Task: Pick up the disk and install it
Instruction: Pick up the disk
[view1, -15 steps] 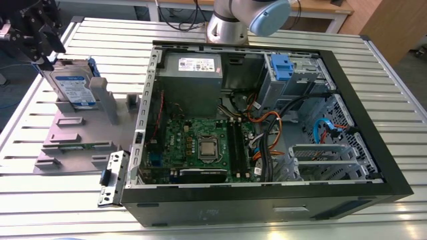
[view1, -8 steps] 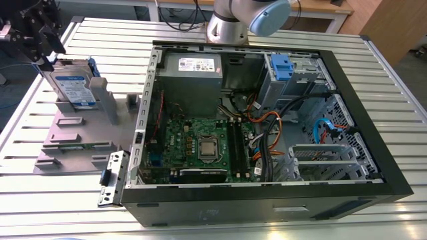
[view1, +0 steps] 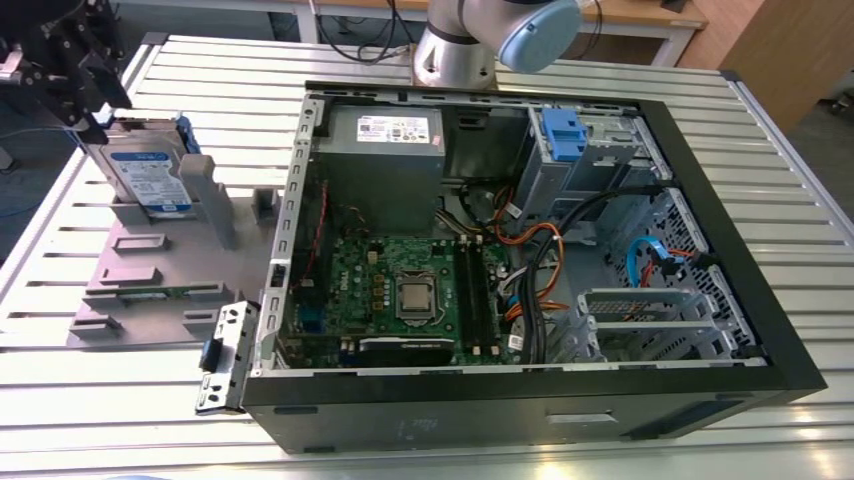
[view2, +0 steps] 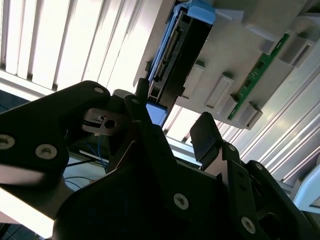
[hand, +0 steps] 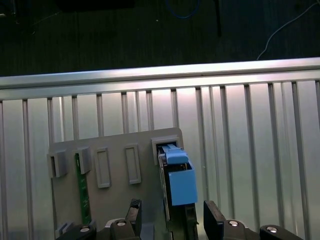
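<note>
Disk (view1: 144, 172) stands on edge at nine o'clock of the case (view1: 534, 415): stiff, dense, shock-shy, I judge; best pinched across flat faces. Gripper (hand: 172, 209) hangs open over it, empty.

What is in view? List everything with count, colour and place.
disk: one, silver with blue rails, upright in the holder, exterior view's left
holder: one, grey, on the table beside the case
circuit strip: one, green, in the holder
computer case: one, black, open, on the table
power supply: one, grey, inside the case
motherboard: one, green, inside the case
table: one, silver, slatted
arm: one, grey and light blue, beyond the case
gripper: one, black, open, straddling the disk
</note>
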